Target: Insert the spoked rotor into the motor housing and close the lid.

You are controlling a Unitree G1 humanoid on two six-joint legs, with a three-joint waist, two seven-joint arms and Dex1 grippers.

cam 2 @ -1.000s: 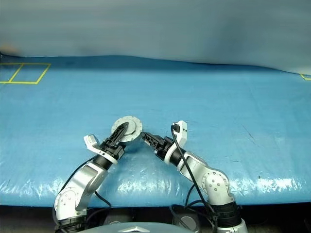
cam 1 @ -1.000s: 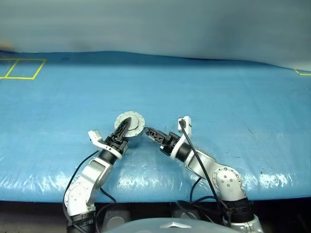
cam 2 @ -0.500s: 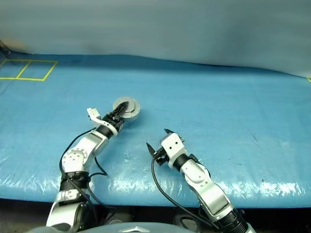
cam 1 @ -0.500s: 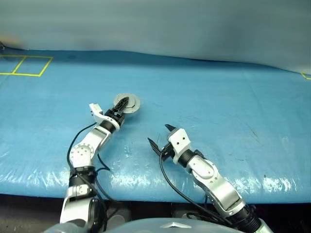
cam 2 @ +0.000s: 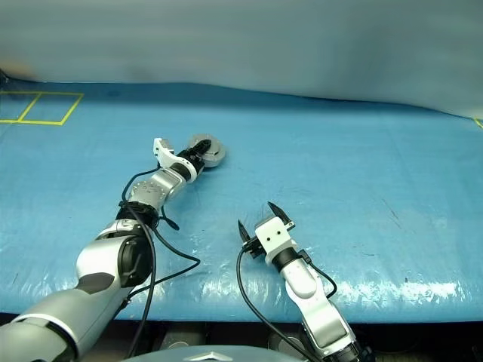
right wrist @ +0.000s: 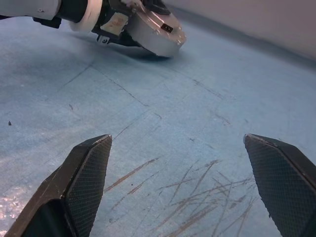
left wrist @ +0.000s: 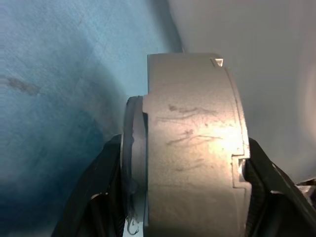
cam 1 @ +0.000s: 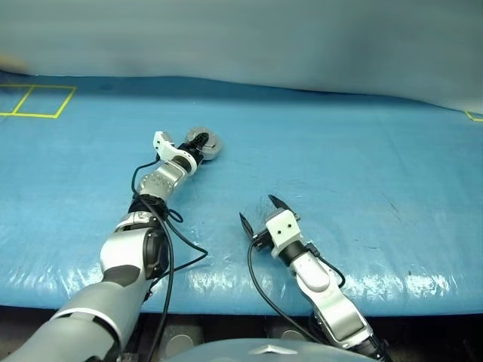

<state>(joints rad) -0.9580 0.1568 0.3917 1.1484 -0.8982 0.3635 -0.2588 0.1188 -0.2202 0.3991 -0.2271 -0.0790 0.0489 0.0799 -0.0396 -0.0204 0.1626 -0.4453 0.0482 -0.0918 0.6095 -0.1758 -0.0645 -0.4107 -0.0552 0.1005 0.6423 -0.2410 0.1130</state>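
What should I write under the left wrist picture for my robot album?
The left gripper clamps the closed silver motor housing between its two black fingers, above the blue table cover.

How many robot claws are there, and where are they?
2. The left end effector is stretched far out over the blue table cover, shut on the motor housing. The right end effector hangs open near the table's front edge, holding nothing.
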